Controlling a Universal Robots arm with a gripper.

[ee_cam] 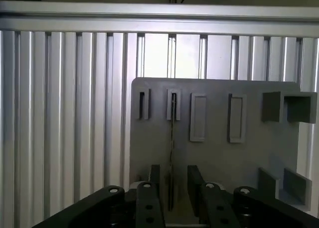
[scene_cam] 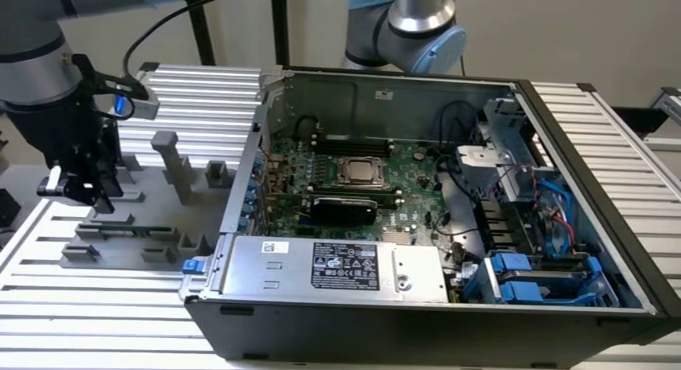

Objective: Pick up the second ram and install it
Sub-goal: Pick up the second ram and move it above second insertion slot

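The second ram (scene_cam: 126, 230) is a slim green strip standing on edge in a slot of the grey fixture plate (scene_cam: 117, 254), at the exterior view's left beside the computer case. In the wrist view the ram (ee_cam: 172, 138) appears edge-on as a thin dark line running along the fixture plate (ee_cam: 249, 158). My gripper (scene_cam: 91, 196) hangs just above the fixture. Its black fingers (ee_cam: 154, 180) stand open on either side of the ram's near end, with a gap on both sides of the strip; the gripper (ee_cam: 172, 178) holds nothing.
The open computer case (scene_cam: 426, 306) lies at the exterior view's right, with the motherboard (scene_cam: 410, 196), CPU socket (scene_cam: 362, 172) and black memory slots (scene_cam: 346, 144) inside. Grey fixture posts (scene_cam: 171, 159) rise behind the gripper. A ribbed aluminium table (scene_cam: 202, 99) lies under everything.
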